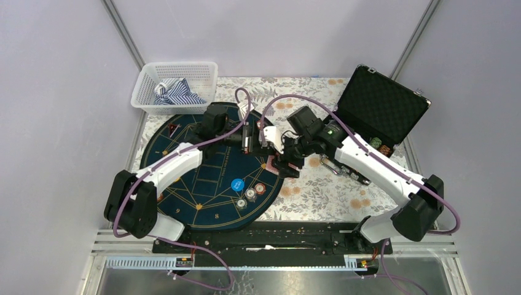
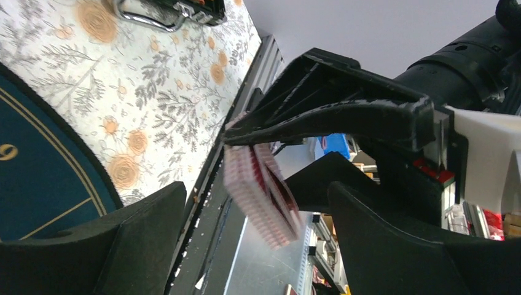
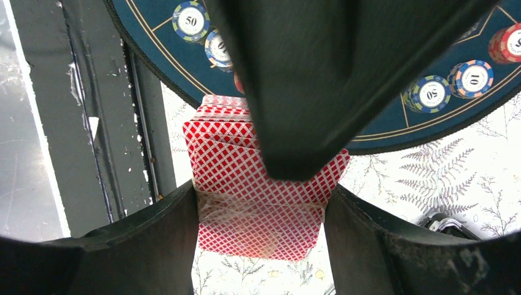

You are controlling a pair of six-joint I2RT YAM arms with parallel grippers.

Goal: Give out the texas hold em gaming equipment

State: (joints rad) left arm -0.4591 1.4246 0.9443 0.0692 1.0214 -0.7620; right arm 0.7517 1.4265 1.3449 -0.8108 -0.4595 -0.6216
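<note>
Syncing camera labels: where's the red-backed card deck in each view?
Top external: card deck centre frame, at the mat's right edge, in the right gripper.
Left wrist: centre, hanging from the other arm's fingertips.
Right wrist: lower centre, between its own fingers, upper part hidden behind a dark shape.
Shared landmark: dark blue round mat, seen in all three views.
</note>
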